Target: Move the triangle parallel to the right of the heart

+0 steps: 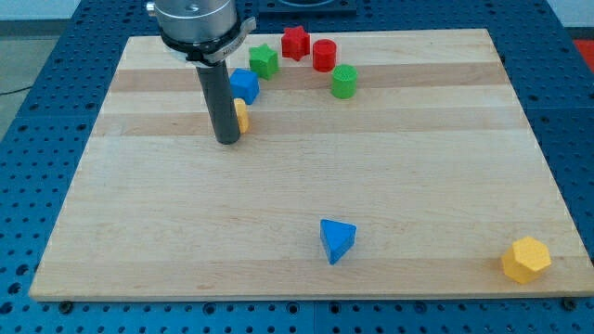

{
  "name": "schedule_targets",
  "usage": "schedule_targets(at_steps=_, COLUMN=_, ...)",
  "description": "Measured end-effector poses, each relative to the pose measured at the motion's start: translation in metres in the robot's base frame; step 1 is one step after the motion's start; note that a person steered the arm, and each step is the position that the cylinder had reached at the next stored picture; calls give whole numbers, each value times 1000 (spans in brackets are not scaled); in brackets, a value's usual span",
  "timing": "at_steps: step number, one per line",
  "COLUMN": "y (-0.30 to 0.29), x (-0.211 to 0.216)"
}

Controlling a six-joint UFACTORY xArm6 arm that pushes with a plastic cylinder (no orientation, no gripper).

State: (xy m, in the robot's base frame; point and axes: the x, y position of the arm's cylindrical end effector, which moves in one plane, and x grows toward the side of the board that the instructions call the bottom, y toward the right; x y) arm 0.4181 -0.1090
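1. My tip (227,141) is sitting on the wooden board (306,250) near the view's top left; it is just a bare rod, holding nothing.
2. It is touching a yellow block (241,115), maybe the heart, mostly hidden behind the rod.
3. The blue triangle (336,240) is lying well apart, near the view's bottom.
4. A blue block (244,85) is sitting just above the yellow one.

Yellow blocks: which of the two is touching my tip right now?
The small yellow block at the view's upper left, pressed against my tip. The yellow hexagon sits far off in the bottom right corner.
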Motion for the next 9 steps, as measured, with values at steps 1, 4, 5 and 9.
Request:
schedule_targets(at_steps=1, y=11, x=55)
schedule_targets(at_steps=4, y=146, x=201)
schedule_targets(at_steps=5, y=164, x=196)
schedule_targets(at_steps=9, y=118, x=104)
